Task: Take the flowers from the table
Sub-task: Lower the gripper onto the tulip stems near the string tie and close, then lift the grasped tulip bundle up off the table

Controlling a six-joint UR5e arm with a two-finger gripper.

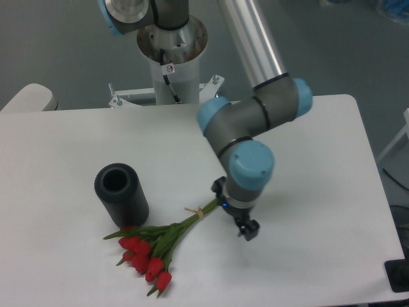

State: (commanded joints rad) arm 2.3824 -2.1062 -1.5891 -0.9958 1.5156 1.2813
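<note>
The flowers [155, 251] lay flat on the white bench [64, 147], near its front edge, their red heads fanned out toward me and the green stems running up and to the right to a tan band [195, 212]. The stem ends disappeared under the arm's wrist. Just behind the blooms stood a black ribbed vase [121, 194], upright, its base close against the leaves; I could not tell whether it touched them.

The hand [248, 230] hung low over the bench just right of the band, pointing down. From where I stood I could see the fingers below the wrist, and they were spread, not pinching the stems.

The bunch looked light and limp to me: soft heads that would bruise or crush, thin stems that bend, leaves that slip. The bound part by the band seemed the sensible place to take hold, where the stems are gathered into one firmer bundle. Gripped there, I judged, the heavy heads would droop and might brush the vase.

The bench was smooth and matte with rounded corners, the vase a grooved cylinder with an open top.
</note>
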